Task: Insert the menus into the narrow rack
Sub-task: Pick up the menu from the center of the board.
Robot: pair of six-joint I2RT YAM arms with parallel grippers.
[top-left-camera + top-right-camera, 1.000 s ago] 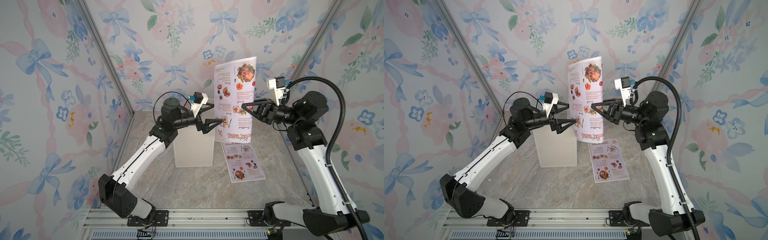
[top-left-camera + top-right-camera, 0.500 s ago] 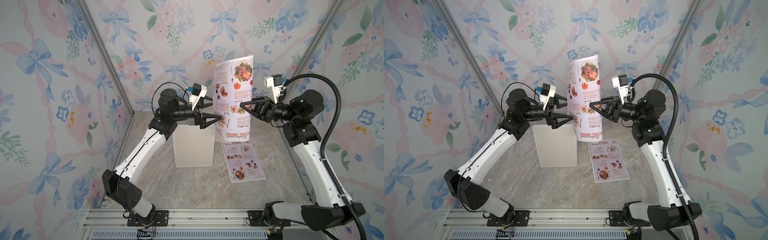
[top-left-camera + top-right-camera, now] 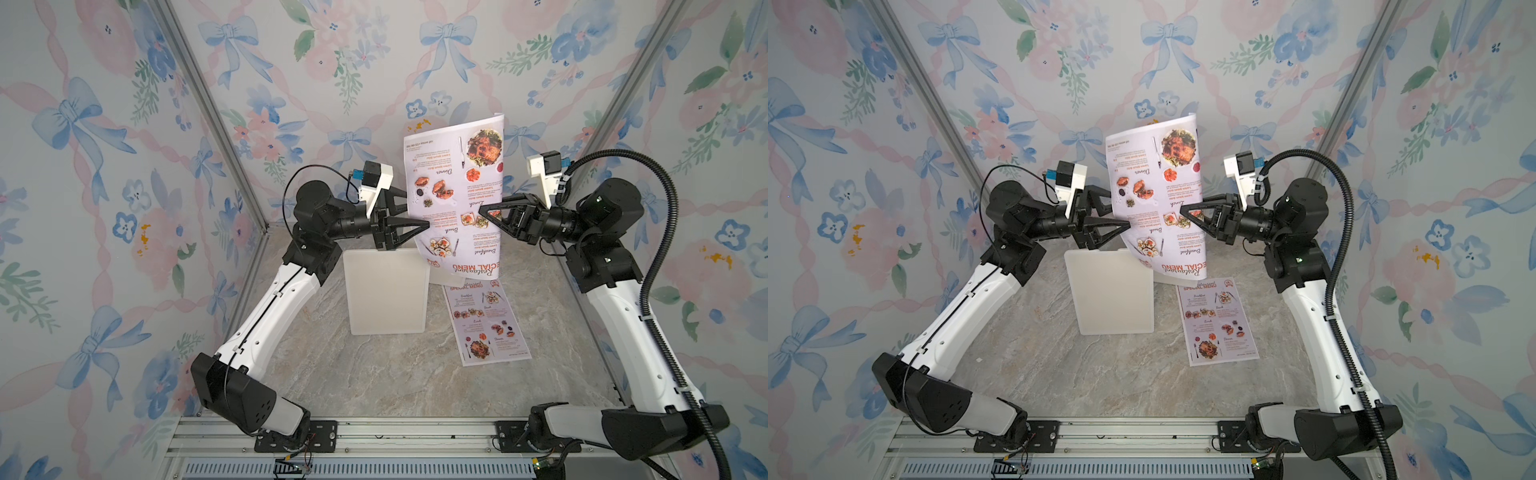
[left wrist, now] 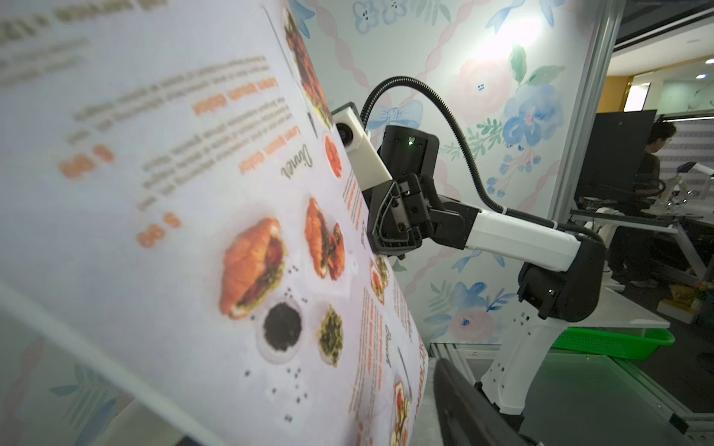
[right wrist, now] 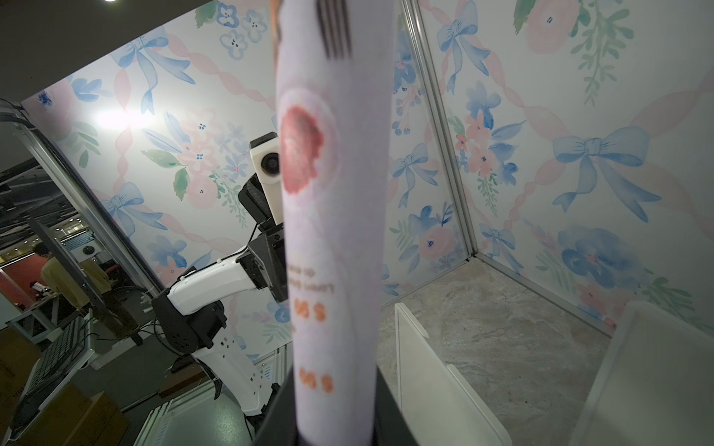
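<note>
Held menu (image 3: 453, 199) hangs upright, heading downmost, just above the rack (image 3: 386, 291); second menu (image 3: 486, 328) lies flat beside the rack. Right gripper (image 3: 484, 212) is clamped on one side edge; left gripper (image 3: 417, 210) straddles the opposite edge, jaws apart, nothing pinched. Judgement: pinch that edge level with the right grip, draw the sheet taut, square its lower edge to the slot, lower slowly.

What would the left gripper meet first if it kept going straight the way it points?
The pale lilac-white paper menu sheet held up by the right gripper. The left gripper seems to straddle its edge with open jaws, though depth is unclear.
</note>
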